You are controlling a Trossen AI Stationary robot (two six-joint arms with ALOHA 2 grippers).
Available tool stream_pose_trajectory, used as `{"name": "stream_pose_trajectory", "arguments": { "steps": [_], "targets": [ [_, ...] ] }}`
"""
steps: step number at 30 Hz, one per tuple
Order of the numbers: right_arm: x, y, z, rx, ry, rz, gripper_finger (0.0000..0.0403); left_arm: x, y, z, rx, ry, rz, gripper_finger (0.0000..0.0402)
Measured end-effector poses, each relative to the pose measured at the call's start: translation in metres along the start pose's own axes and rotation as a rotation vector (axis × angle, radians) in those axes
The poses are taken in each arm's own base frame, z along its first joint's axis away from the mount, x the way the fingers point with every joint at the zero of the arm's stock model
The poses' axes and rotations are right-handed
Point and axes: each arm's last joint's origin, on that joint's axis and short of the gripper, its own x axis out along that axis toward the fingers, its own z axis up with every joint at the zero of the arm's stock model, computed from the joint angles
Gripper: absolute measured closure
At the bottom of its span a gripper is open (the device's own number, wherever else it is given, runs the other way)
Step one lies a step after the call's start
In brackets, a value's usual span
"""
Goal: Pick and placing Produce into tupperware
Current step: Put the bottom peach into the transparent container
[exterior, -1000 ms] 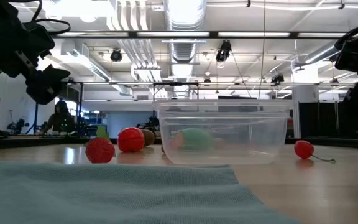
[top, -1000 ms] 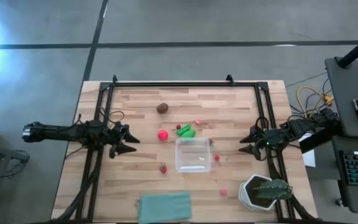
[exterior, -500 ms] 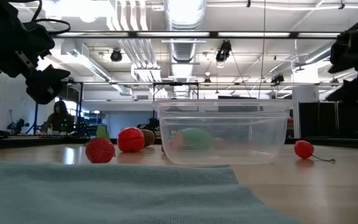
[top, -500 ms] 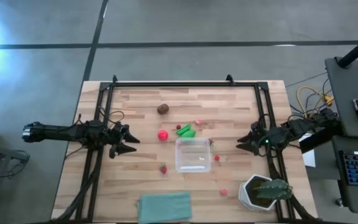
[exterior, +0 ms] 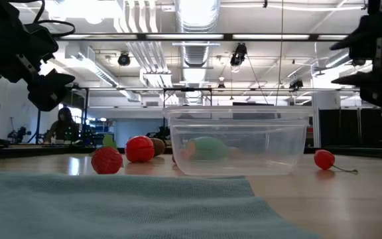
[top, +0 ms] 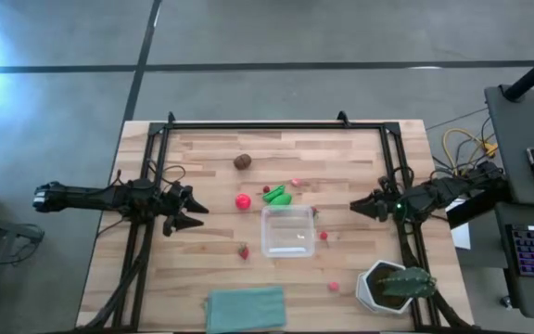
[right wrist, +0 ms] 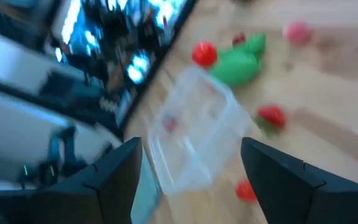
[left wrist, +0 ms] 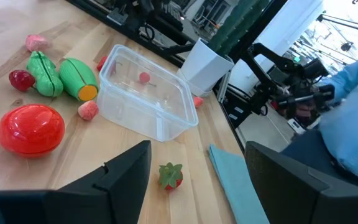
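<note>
The clear tupperware (top: 287,230) stands mid-table, also in the left wrist view (left wrist: 145,93) and the low view (exterior: 237,143). Produce lies around it: a red ball (top: 243,200), green pieces (top: 277,195), a brown round one (top: 242,161), a strawberry (top: 244,250) and small red pieces (top: 324,236). My left gripper (top: 197,213) hovers open at the table's left, pointing toward the red ball (left wrist: 31,127). My right gripper (top: 355,206) hovers open at the table's right, pointing toward the tupperware (right wrist: 191,137). Neither holds anything.
A white pot with a green plant (top: 392,286) stands at the near right corner. A teal cloth (top: 246,306) lies flat at the near edge. A black frame (top: 258,125) runs along the far and side edges. Another red piece (top: 333,287) lies beside the pot.
My right gripper has risen a little, tipped its fingers up toward level and rolled about its own axis, its fingertips edging toward the tupperware. It stays open. The produce and the tupperware have kept their places.
</note>
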Motion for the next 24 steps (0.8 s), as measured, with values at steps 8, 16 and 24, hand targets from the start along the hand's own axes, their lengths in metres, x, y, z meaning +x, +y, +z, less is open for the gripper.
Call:
{"name": "stream_pose_trajectory", "arguments": {
  "steps": [8, 16, 24],
  "targets": [
    [-0.003, 0.023, 0.017, 0.165, -0.201, 0.21, 0.0144, 0.0, 0.0, 0.0, 0.0, 0.0, 0.0, 0.0155],
    [0.007, 0.023, 0.015, 0.198, -0.243, 0.128, 0.0152, 0.0, 0.0, 0.0, 0.0, 0.0, 0.0, 0.0155],
    [0.022, 0.035, 0.005, 0.247, 0.078, 0.102, 0.0155, 0.0, 0.0, 0.0, 0.032, -0.004, 0.004, 0.0155]
  ]
}}
